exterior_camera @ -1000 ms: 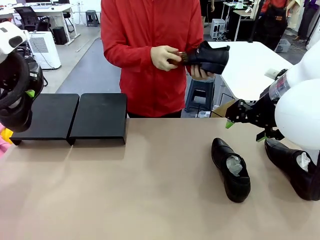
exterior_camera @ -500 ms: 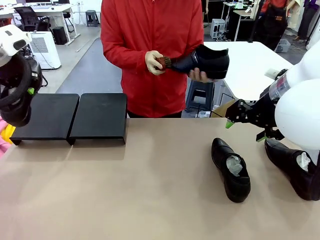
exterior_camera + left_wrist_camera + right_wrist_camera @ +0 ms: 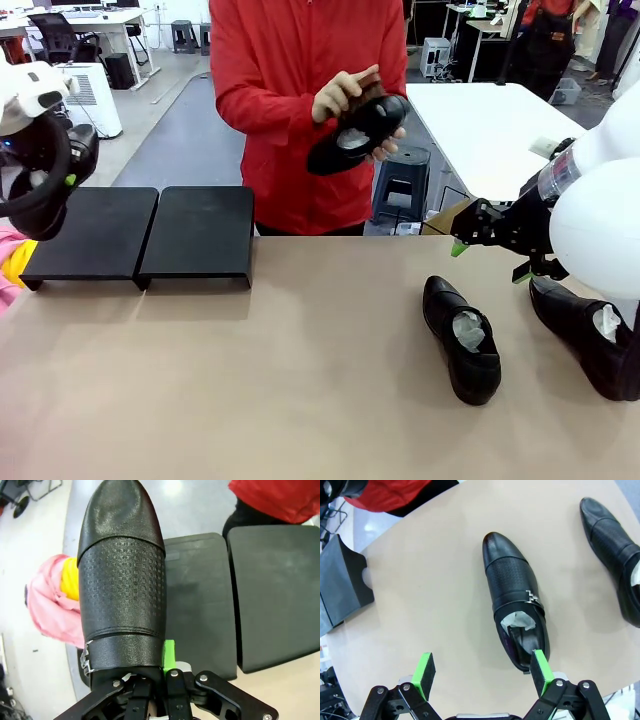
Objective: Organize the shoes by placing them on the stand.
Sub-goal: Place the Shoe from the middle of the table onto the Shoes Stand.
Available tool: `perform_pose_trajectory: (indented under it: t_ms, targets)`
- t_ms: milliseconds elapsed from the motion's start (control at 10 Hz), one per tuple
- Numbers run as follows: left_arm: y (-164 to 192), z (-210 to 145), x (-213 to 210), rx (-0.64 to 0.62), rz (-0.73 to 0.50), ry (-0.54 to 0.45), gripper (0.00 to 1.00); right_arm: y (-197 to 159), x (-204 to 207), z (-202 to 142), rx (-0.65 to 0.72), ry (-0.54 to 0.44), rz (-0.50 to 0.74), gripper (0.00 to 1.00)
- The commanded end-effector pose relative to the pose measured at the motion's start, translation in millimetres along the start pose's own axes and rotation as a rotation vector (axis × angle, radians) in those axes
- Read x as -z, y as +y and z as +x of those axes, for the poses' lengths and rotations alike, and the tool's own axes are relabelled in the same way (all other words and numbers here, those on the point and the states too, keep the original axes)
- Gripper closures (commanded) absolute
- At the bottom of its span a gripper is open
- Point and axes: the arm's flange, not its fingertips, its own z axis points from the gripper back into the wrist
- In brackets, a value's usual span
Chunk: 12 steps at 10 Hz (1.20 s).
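Left gripper [image 3: 157,669] first: its fingers [image 3: 169,652] are clamped tight on the heel end of a black shoe [image 3: 122,580]. One green pad is pressed against the side of the collar, and the other finger is hidden by the leather. The toe is pointed to 12 o'clock in the left wrist view, and the shoe is held up in the air. Behind it, from 1 to 4 o'clock, the two black platforms of the stand [image 3: 200,605] are seen side by side. A pink and yellow bundle [image 3: 50,610] is spotted past the shoe at 9 o'clock.

Right gripper [image 3: 483,672]: its fingers [image 3: 425,672] are spread wide, with nothing gripped and nothing touched. It's hung above the table [image 3: 430,590]. A second shoe [image 3: 515,605] is laid flat on the table just beyond the pads, at 12 to 1 o'clock. Its toe is pointed away and white paper is stuffed in the opening. A third shoe [image 3: 615,550] is parked at 2 o'clock, apart from the second.

In the front view, the stand is found at 9 to 10 o'clock on the table, by the far edge, and the two loose shoes are at 3 to 4 o'clock. A fourth shoe [image 3: 358,132] is held in one hand and brushed with the other by the person in red at 12 o'clock, well above the table.
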Motion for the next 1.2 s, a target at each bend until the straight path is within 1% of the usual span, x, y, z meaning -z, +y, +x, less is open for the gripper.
perform_pose_trajectory:
  t_ms: [0,100,400,500,700,1100]
  targets:
    - [20.8,7.7,13.2,0.007,-0.055,-0.013,1.00,2.5,1.6,0.5,0.008,-0.005,0.017,0.00]
    - [24.6,6.9,21.8,-0.013,-0.056,-0.021,1.00,2.5,1.6,0.5,0.008,-0.005,0.017,0.00]
    - [28.6,-1.1,40.6,-0.081,-0.084,-0.099,1.00,2.5,1.6,0.5,0.008,-0.005,0.017,0.00]
    - [30.3,-3.8,45.9,-0.098,-0.089,-0.108,1.00,2.5,1.6,0.5,0.008,-0.005,0.017,0.00]
    - [31.2,-9.0,54.8,-0.117,-0.094,-0.082,1.00,2.5,1.6,0.5,0.008,-0.005,0.017,0.00]
    - [32.5,-12.1,60.6,-0.102,-0.090,-0.031,1.00,2.5,1.6,0.5,0.008,-0.005,0.017,0.00]
